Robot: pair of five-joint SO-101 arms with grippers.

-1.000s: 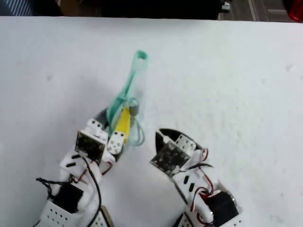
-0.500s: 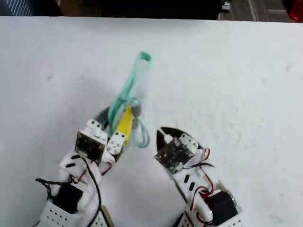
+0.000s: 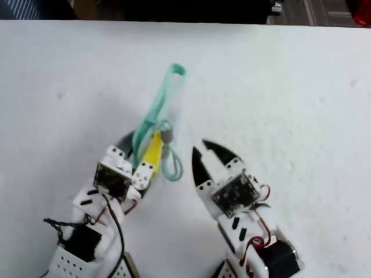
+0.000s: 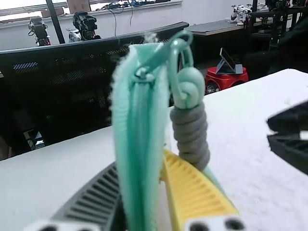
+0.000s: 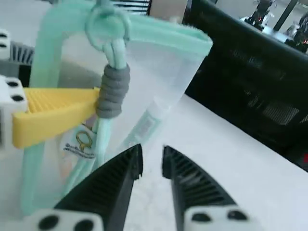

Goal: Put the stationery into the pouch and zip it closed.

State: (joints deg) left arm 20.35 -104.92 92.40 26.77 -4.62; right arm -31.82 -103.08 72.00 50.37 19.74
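Note:
A translucent pouch [image 3: 161, 98] with a mint-green zipper edge stands on its side on the white table. My left gripper [image 3: 145, 152] is shut on its near end, one yellow finger [image 4: 192, 192] and one grey on either side of the zipper edge [image 4: 139, 144]. A green pull cord with a grey wrap [image 4: 191, 134] hangs from the zipper ring [image 5: 108, 21]. A white pen-like item [image 5: 149, 118] shows inside the pouch [image 5: 159, 72]. My right gripper [image 3: 207, 155] is open just right of the cord loop, its black fingers [image 5: 122, 175] a little apart and holding nothing.
The table [image 3: 290, 87] stretches bare to the right and far side. Its back edge [image 3: 185, 21] meets dark furniture behind. A red object [image 3: 362, 11] sits past the far right corner.
The right arm has shifted right and turned, and its black fingers now point toward the far side, beside the cord. The cord loop swung slightly right. The left arm kept still.

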